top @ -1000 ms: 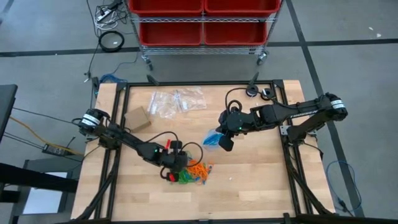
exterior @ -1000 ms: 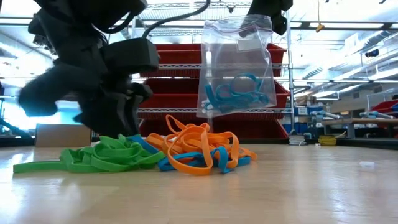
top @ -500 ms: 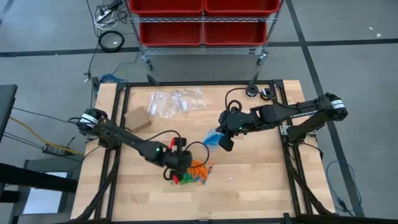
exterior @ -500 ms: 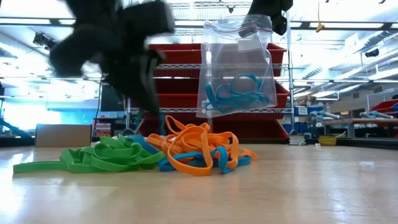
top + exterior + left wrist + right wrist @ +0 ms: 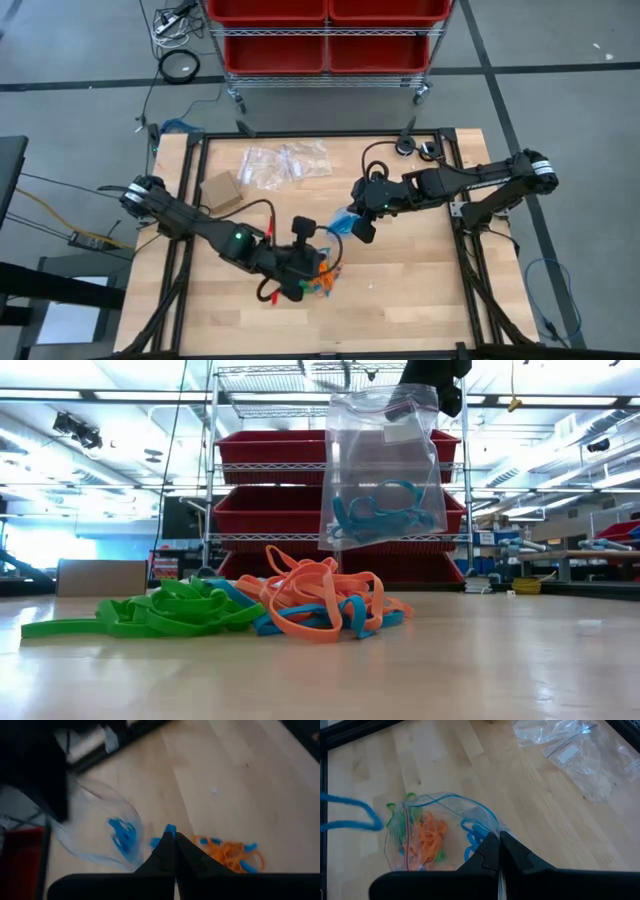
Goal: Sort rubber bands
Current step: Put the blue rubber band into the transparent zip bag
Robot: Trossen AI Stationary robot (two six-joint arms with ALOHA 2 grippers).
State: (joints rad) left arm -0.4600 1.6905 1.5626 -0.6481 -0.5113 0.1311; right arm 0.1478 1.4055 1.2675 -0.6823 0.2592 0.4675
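Observation:
A tangle of green (image 5: 160, 610), orange (image 5: 310, 598) and blue rubber bands lies on the table near its front middle (image 5: 322, 282). My left gripper (image 5: 303, 258) hovers over that pile, above what the low view covers, and is shut on a blue band (image 5: 170, 829). To its right, my right gripper (image 5: 365, 228) is shut on a clear zip bag (image 5: 380, 470). The bag hangs in the air with a few blue bands (image 5: 378, 508) inside. My left gripper pinches a blue rubber band (image 5: 170, 829) between its two fingertips, which slant downward. A loop of the band (image 5: 355, 817) reaches out beside the bag, above the table. My right gripper pinches the bag's top edge (image 5: 492, 836) between its two fingers, slanting down from the table's right. The bag hangs below it, upright and clear of the table.
Empty clear bags (image 5: 285, 162) lie at the far middle of the table, and a small cardboard box (image 5: 220, 190) sits at the far left. Bare wood stretches to the right of the pile. A rack of red bins (image 5: 325, 35) stands beyond the far edge.
My left gripper has risen from the band pile, gone up out of the low view, and shifted a little toward the bag on the table's right, taking a blue band with it. The pile has stayed on the table. The bag has kept still.

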